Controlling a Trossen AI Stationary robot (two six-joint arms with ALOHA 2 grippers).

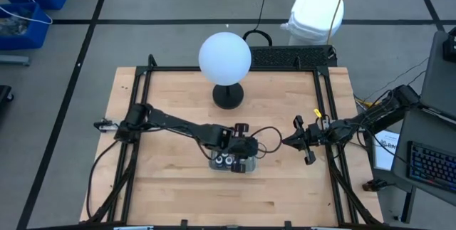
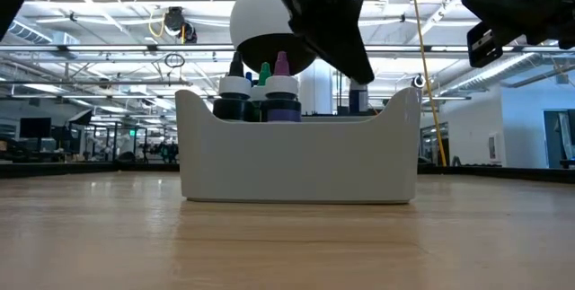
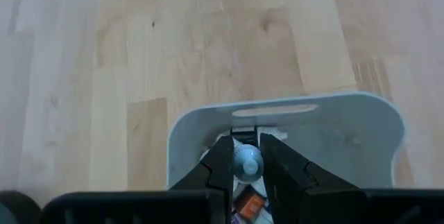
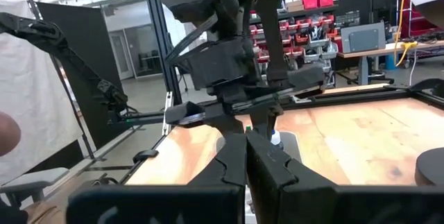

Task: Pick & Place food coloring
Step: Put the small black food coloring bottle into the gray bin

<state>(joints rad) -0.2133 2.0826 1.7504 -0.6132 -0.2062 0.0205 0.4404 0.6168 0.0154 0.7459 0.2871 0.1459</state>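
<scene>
A shallow grey tray (image 1: 251,166) lies on the wooden table, seen also in the low view as the tray (image 2: 301,160). Dark food coloring bottles (image 2: 260,97) with white collars and coloured tips stand at one end of it, the bottles (image 1: 226,161) showing ringed tops from above. My left gripper (image 3: 247,172) reaches down into the tray's other end, part open at one small bottle (image 3: 247,161). My right gripper (image 1: 296,140) waits shut above the table, right of the tray; its fingers (image 4: 236,165) show closed together. My left gripper has its two fingers part open at the white round top of a small food coloring bottle, coming from above and pointing down into the tray. The tray wall hides the bottle's lower part, so whether it stands on the tray floor cannot be told.
A big white globe (image 1: 224,58) on a black base (image 1: 228,96) stands behind the tray toward the far edge. Black frame rails (image 1: 324,109) run along the table's sides. Bare wood lies near the front edge (image 1: 214,201).
</scene>
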